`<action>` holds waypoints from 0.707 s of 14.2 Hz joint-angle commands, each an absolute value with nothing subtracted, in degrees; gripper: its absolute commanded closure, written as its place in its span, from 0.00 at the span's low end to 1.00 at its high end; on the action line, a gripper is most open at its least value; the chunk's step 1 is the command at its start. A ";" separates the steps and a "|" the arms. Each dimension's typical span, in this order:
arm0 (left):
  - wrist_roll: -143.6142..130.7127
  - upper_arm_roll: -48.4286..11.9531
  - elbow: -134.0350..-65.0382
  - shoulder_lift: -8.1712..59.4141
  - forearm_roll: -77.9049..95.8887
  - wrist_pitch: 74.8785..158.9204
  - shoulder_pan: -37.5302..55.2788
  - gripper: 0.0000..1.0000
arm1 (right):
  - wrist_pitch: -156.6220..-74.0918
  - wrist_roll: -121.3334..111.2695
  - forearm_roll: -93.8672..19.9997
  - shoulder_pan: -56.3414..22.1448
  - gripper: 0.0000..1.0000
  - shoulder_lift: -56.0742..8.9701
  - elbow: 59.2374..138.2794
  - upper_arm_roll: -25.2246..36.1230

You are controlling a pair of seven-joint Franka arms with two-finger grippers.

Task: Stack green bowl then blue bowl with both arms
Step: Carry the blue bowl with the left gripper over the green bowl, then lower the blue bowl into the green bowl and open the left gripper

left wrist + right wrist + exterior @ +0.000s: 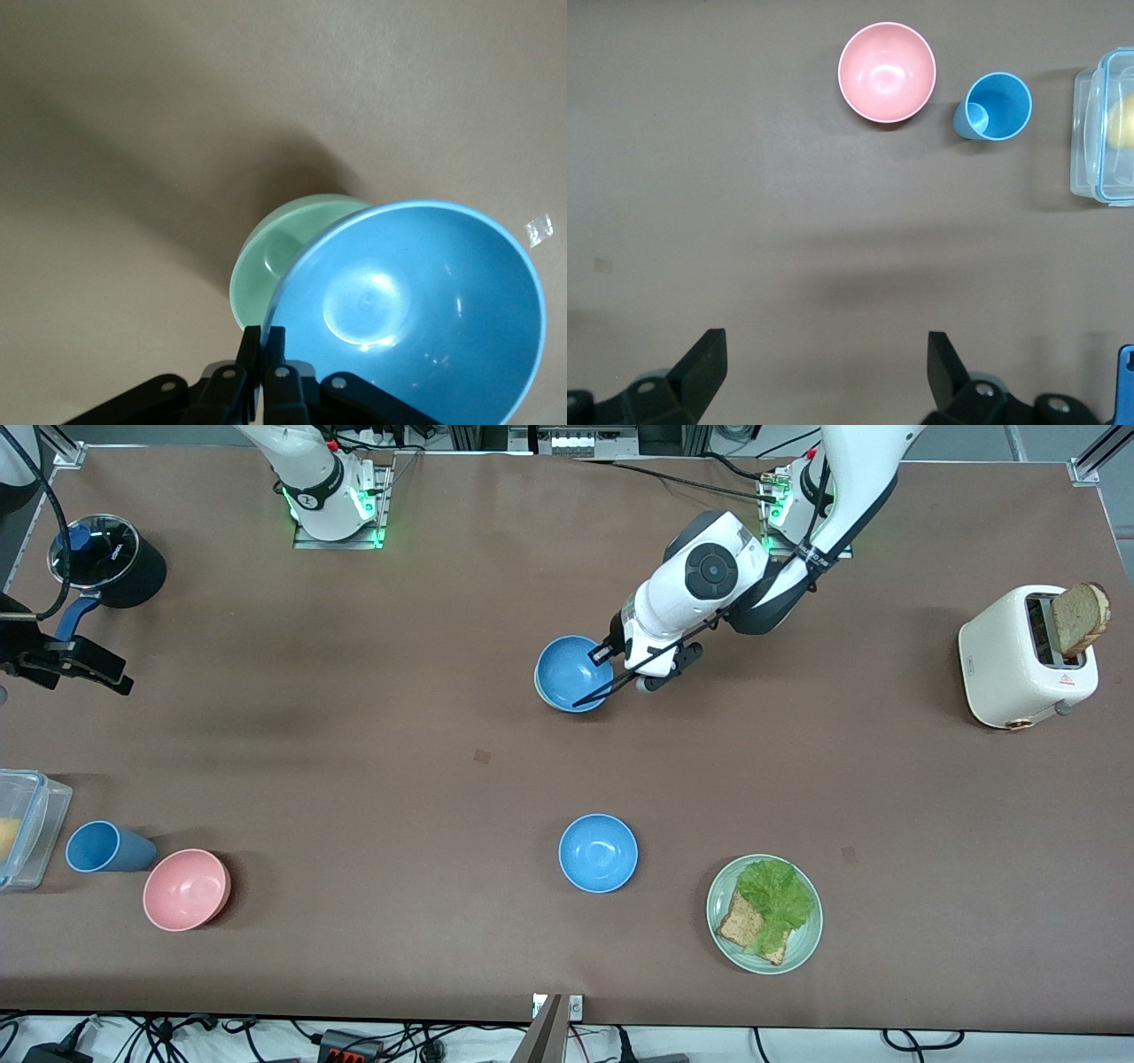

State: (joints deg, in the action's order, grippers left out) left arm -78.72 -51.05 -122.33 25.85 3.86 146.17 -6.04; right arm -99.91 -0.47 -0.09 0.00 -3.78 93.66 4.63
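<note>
Left gripper (263, 341) clenched on the blue bowl's (416, 310) rim, holding it tilted just over the green bowl (266, 261), right gripper (824, 359) released, waiting above bare table (744, 221).

No readable text, labels or numbers

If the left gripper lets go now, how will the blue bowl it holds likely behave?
The blue bowl, pinched at its rim by the left gripper, hangs tilted over the green bowl, so it would probably drop off-centre and rock. Its glossy inside suggests a slippery, rigid surface. A rim pinch holding it suggests it is light.
</note>
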 commanded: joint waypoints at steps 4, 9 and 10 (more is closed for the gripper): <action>-79.28 -48.26 -124.19 26.19 4.13 149.06 -1.68 0.99 | -100.28 -0.70 0.79 -0.44 0.00 -2.46 94.83 3.52; -79.19 -44.47 -123.58 25.75 3.96 148.72 0.09 0.74 | -100.20 -0.09 0.09 -0.26 0.00 -1.94 94.66 3.69; -79.19 -44.56 -123.40 25.66 3.96 148.10 -0.78 0.71 | -100.20 -0.17 0.09 -0.26 0.00 -1.93 94.66 3.78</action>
State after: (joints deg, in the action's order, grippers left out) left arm -78.84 -45.22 -123.90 26.70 3.86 148.94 -0.13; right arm -100.03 -0.43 -0.08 -0.37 -3.50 93.71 3.81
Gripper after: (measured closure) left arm 0.850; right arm 0.000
